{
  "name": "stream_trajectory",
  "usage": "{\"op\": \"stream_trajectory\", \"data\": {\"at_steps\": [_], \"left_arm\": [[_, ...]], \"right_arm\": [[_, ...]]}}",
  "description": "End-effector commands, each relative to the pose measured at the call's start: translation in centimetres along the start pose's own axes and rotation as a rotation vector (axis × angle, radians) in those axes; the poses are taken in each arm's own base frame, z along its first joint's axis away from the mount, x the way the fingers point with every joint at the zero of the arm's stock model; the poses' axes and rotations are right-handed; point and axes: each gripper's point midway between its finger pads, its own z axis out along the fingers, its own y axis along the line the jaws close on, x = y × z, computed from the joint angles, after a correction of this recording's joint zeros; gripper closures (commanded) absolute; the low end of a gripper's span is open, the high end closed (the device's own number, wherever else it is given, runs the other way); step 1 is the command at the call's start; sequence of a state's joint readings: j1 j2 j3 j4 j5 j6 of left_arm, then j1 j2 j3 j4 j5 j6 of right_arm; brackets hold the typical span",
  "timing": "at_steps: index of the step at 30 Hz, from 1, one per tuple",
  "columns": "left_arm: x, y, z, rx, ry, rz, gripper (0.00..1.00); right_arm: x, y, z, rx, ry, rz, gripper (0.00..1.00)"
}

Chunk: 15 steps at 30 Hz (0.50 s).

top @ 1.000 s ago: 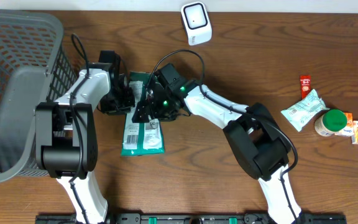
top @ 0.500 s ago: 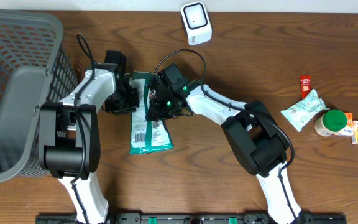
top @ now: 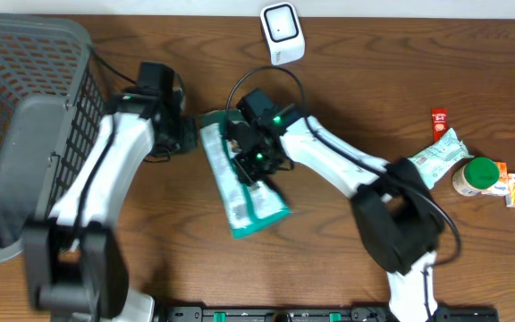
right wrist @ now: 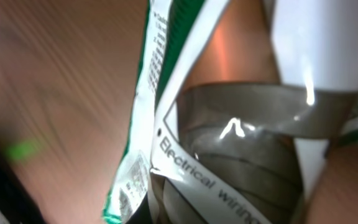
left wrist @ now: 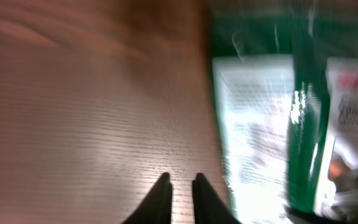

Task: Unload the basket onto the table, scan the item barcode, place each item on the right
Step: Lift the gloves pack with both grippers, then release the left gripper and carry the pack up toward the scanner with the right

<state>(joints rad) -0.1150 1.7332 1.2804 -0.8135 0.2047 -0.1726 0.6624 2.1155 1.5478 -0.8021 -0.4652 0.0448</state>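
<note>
Overhead, both arm bases are cut off at the near edge of the brown wooden surface (top: 329, 268). Midway across, the right tool (top: 256, 154) is clenched on a green and white packet (top: 247, 183), held tilted; its barcode cannot be made out. The right wrist view is partly filled with printed wrapper, hiding its own fingers. Just left of the packet, the left tool (left wrist: 180, 183) is closed on nothing. A dark mesh basket (top: 7, 54) is cropped at the left. Far right lie small sachets (top: 438, 121) and a green-lidded jar (top: 477, 174). A white scanner (top: 282, 33) stands at the far edge.
</note>
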Motion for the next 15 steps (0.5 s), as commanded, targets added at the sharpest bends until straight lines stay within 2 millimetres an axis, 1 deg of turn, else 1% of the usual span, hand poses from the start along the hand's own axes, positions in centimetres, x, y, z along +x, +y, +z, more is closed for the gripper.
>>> {"op": "stream_trajectory", "data": {"at_steps": [1, 3, 4, 5, 6, 8, 10, 13, 14, 15], "left_arm": [[-1.5, 1.4, -6.5, -0.102, -0.209, -0.047, 0.83], [-1.6, 1.5, -7.9, -0.109, -0.248, -0.045, 0.83], [-1.5, 1.4, -8.3, -0.107, -0.258, -0.044, 0.78], [-1.5, 1.4, -8.8, -0.104, -0.271, -0.043, 0.73], [-1.5, 1.3, -9.1, -0.101, -0.279, -0.043, 0.65], [-1.5, 1.3, -9.3, -0.100, -0.284, -0.041, 0.58], [-1.5, 1.3, -9.3, -0.106, -0.281, -0.021, 0.50], [-1.5, 2.3, -9.3, -0.164, -0.286, -0.020, 0.43], [-1.6, 3.0, -9.5, -0.196, -0.292, -0.033, 0.32], [-1.7, 3.5, -9.6, -0.214, -0.299, -0.053, 0.30]], "right_arm": [[2.2, -3.3, -6.3, 0.250, 0.030, -0.043, 0.99], [2.6, -1.9, -7.4, 0.166, 0.030, -0.087, 0.99], [2.9, -0.9, -8.1, 0.109, 0.025, -0.138, 0.99], [3.0, -0.3, -8.8, 0.077, 0.014, -0.166, 0.99], [3.1, -0.1, -9.6, 0.067, 0.004, -0.179, 0.99], [3.3, -0.4, -11.1, 0.072, -0.015, -0.175, 0.99], [3.6, -0.8, -12.1, 0.078, -0.023, -0.156, 0.99], [4.5, -1.9, -13.2, 0.115, -0.006, -0.120, 0.99], [4.9, -2.6, -13.6, 0.142, 0.005, -0.106, 0.99], [5.2, -2.9, -13.9, 0.157, 0.009, -0.099, 0.99]]}}
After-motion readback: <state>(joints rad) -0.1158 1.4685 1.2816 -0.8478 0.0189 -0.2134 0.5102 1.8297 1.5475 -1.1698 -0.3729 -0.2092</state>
